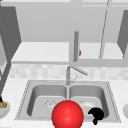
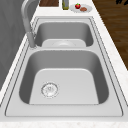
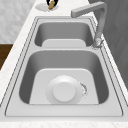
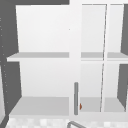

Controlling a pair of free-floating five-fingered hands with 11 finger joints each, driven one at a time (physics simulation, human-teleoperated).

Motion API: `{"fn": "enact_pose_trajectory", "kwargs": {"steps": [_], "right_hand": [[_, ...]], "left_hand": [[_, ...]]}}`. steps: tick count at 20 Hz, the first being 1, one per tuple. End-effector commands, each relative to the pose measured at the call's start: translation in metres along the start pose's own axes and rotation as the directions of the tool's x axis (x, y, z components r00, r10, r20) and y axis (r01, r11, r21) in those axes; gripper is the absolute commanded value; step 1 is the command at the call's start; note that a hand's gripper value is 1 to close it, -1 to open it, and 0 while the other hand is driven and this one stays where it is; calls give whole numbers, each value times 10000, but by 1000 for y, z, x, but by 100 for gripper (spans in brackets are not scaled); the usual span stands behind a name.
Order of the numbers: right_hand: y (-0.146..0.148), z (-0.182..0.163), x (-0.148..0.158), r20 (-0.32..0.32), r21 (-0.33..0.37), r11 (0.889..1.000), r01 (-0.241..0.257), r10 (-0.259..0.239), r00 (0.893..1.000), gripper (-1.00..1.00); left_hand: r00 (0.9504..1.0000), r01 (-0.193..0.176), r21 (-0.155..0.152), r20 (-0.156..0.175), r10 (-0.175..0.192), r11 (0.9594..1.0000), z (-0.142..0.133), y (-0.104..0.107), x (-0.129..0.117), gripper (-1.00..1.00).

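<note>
A big red ball (image 1: 67, 114) sits low in the middle of the front view, before the sink's front rim. Just to its right, apart from it, hovers my right hand (image 1: 97, 114), over the front edge of the right basin; a black bit of a hand (image 2: 122, 1) also shows over the floor in the left side view. My left hand (image 3: 48, 2) is at the small plate (image 3: 40, 7) on the left counter, its fingers closed round a brown piece of food (image 3: 51, 4). That brown piece (image 1: 3, 105) and the left hand (image 1: 0, 99) sit at the front view's left edge.
The steel double sink (image 1: 67, 83) has a faucet (image 1: 75, 71) swung towards the right basin, where a white plate (image 3: 64, 92) lies. On the right counter stand a plate (image 2: 87, 6) with a red fruit (image 2: 78, 5), a bottle (image 2: 65, 4) and a board (image 2: 48, 2). The wall cabinet (image 4: 42, 75) stands open.
</note>
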Motion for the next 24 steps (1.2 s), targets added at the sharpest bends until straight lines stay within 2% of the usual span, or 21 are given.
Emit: {"fn": "enact_pose_trajectory", "kwargs": {"steps": [1,3,5,7,9,10,11,12,13,14,15,16,19,23,24], "right_hand": [[0,0,0,0,0,10000,0,0,10000,0],[0,0,0,0,0,10000,0,0,10000,0],[0,0,0,0,0,10000,0,0,10000,0],[0,0,0,0,0,10000,0,0,10000,0],[0,0,0,0,0,10000,0,0,10000,0],[0,0,0,0,0,10000,0,0,10000,0],[0,0,0,0,0,10000,0,0,10000,0],[0,0,0,0,0,10000,0,0,10000,0],[0,0,0,0,0,10000,0,0,10000,0],[0,0,0,0,0,10000,0,0,10000,0],[0,0,0,0,0,10000,0,0,10000,0],[0,0,0,0,0,10000,0,0,10000,0],[0,0,0,0,0,10000,0,0,10000,0],[0,0,0,0,0,10000,0,0,10000,0],[0,0,0,0,0,10000,0,0,10000,0]], "left_hand": [[9987,355,520,343,-373,9980,19,-12,-20,100],[9993,93,472,351,-110,9988,26,-18,-14,100],[9989,189,504,430,-211,9985,27,-23,-5,100],[9964,557,473,615,-585,9973,21,-22,19,100],[9889,1202,437,828,-1235,9918,18,-19,30,100],[9868,1352,412,846,-1383,9900,17,-17,33,100],[9880,1286,434,802,-1317,9907,18,-15,34,-100],[9899,1227,883,610,-1284,9885,17,-14,37,-100],[9879,1369,882,617,-1426,9867,18,-12,40,-100],[9822,1656,685,787,-1708,9838,13,-10,43,-100],[9807,1700,634,869,-1752,9834,14,-4,47,-100],[9776,1846,574,921,-1893,9811,8,2,55,-100],[9821,1698,288,773,-1716,9850,-3,18,70,-100],[9882,1329,268,728,-1346,9908,-21,32,82,-100],[9882,1362,162,689,-1370,9905,-26,32,82,-100]]}}
